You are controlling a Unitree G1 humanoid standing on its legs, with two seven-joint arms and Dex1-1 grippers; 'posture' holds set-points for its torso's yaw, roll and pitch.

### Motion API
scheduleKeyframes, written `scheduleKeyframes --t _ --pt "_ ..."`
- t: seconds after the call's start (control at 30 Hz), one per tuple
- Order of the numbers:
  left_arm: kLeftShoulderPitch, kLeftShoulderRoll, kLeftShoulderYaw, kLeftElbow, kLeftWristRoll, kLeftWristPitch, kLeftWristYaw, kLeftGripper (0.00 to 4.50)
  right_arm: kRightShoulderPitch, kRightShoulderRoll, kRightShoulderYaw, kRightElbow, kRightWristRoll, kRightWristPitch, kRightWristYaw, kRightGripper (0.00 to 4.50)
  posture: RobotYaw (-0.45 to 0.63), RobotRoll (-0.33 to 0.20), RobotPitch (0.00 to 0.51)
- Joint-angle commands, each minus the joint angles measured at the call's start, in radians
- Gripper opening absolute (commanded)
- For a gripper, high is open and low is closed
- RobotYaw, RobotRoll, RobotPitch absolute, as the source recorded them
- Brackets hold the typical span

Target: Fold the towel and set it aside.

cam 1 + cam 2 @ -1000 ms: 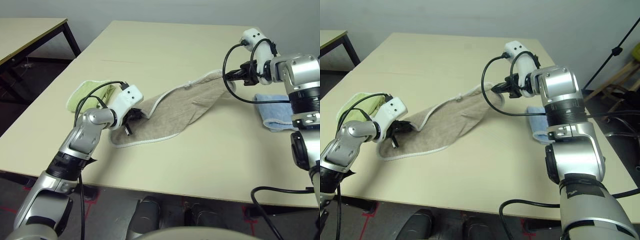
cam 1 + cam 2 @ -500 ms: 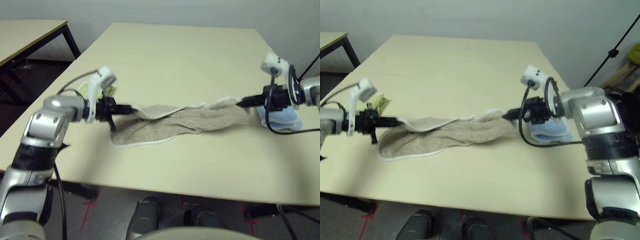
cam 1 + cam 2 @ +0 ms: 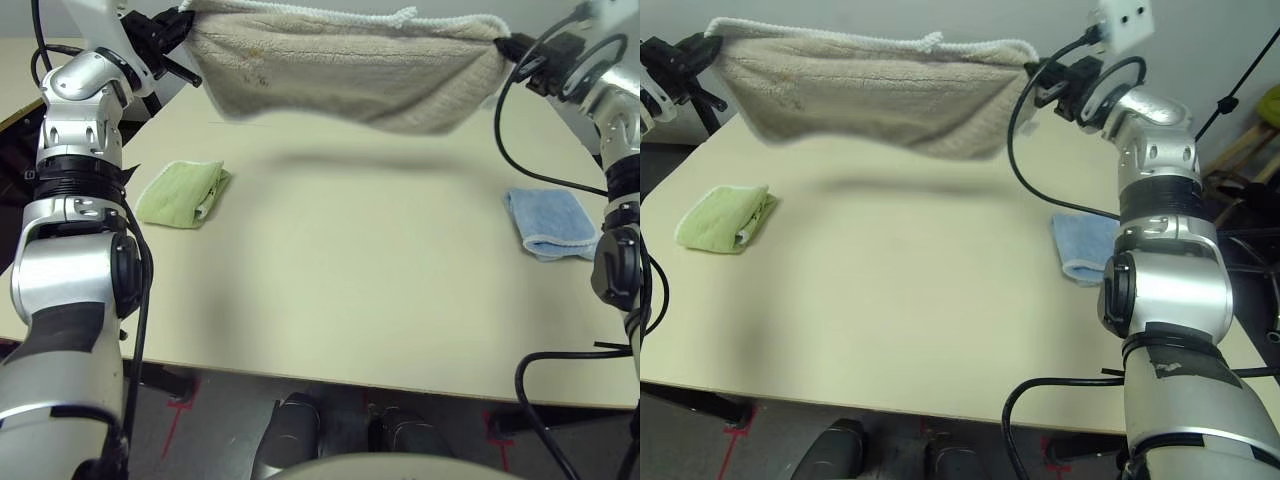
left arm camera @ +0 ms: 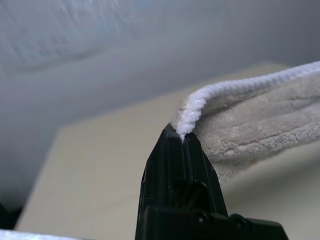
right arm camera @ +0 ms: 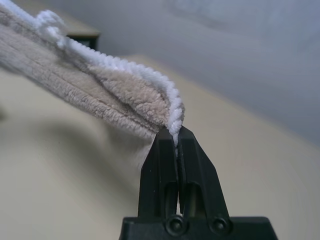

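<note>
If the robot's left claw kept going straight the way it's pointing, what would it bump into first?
The beige terry towel it already pinches. The left gripper points along the raised towel, roughly toward the right gripper.

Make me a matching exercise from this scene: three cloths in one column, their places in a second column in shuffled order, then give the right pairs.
Column one:
1. beige towel
2. green towel
3. blue towel

Column two:
A. lying folded on the table at the robot's right
B. hanging in the air, stretched between the left gripper and the right gripper
C. lying folded on the table at the robot's left

Pairs: 1-B, 2-C, 3-A
</note>
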Motion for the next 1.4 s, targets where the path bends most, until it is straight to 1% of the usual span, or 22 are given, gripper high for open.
scheduleKeyframes --t 0.03,0.1,0.13,0.2,0.27,0.33,0.4,0.5,0.57,0.73,0.93,1.0,1.07,1.2,1.4 --pt "0.226 -0.012 0.006 -0.126 -0.042 0.056 -0.089 0.02 0.225 -0.027 0.017 -0.2 0.046 0.149 0.101 0.0 0.15 0.0 0.07" --pt "0.351 -0.021 0.002 -0.228 -0.063 0.09 -0.119 0.02 0.347 -0.032 0.013 -0.313 0.067 0.217 0.114 0.0 0.15 0.0 0.074" --pt "0.441 -0.027 -0.008 -0.3 -0.079 0.126 -0.147 0.02 0.428 -0.033 0.02 -0.369 0.076 0.252 0.128 0.0 0.14 0.0 0.077" --pt "0.578 -0.031 -0.022 -0.421 -0.108 0.204 -0.193 0.02 0.546 -0.03 0.025 -0.445 0.087 0.3 0.136 0.0 0.14 0.0 0.08" --pt "0.655 -0.026 -0.02 -0.503 -0.13 0.271 -0.215 0.02 0.607 -0.032 0.027 -0.491 0.094 0.335 0.134 0.0 0.14 0.0 0.082" --pt "0.727 -0.003 -0.014 -0.578 -0.156 0.348 -0.25 0.02 0.665 -0.042 0.032 -0.531 0.099 0.363 0.141 0.0 0.14 0.0 0.084" --pt "0.772 0.02 -0.007 -0.629 -0.173 0.403 -0.271 0.02 0.704 -0.056 0.032 -0.564 0.104 0.39 0.151 0.0 0.15 0.0 0.085" --pt "0.829 0.077 0.001 -0.69 -0.197 0.488 -0.308 0.02 0.761 -0.094 0.037 -0.609 0.111 0.425 0.183 0.0 0.15 0.0 0.086" --pt "0.863 0.119 0.004 -0.724 -0.214 0.533 -0.342 0.02 0.804 -0.136 0.05 -0.656 0.128 0.466 0.227 0.0 0.15 0.0 0.094" --pt "0.956 0.222 0.024 -0.788 -0.25 0.622 -0.409 0.02 0.894 -0.218 0.053 -0.743 0.158 0.531 0.295 0.0 0.16 0.0 0.093" --pt "1.075 0.336 0.04 -0.865 -0.307 0.743 -0.494 0.02 0.957 -0.307 0.064 -0.782 0.177 0.567 0.375 0.0 0.15 0.0 0.089" --pt "1.077 0.34 0.049 -0.876 -0.317 0.749 -0.485 0.02 0.955 -0.313 0.062 -0.774 0.178 0.562 0.372 0.0 0.16 0.0 0.088" --pt "1.05 0.324 0.056 -0.867 -0.314 0.73 -0.46 0.02 0.923 -0.29 0.052 -0.748 0.175 0.543 0.339 0.0 0.16 0.0 0.088" --pt "0.94 0.268 0.036 -0.799 -0.259 0.638 -0.386 0.02 0.835 -0.244 0.059 -0.668 0.152 0.487 0.283 0.0 0.16 0.0 0.082" --pt "0.789 0.204 -0.025 -0.683 -0.184 0.537 -0.348 0.02 0.716 -0.187 0.105 -0.525 0.064 0.338 0.228 0.0 0.16 0.0 0.081"
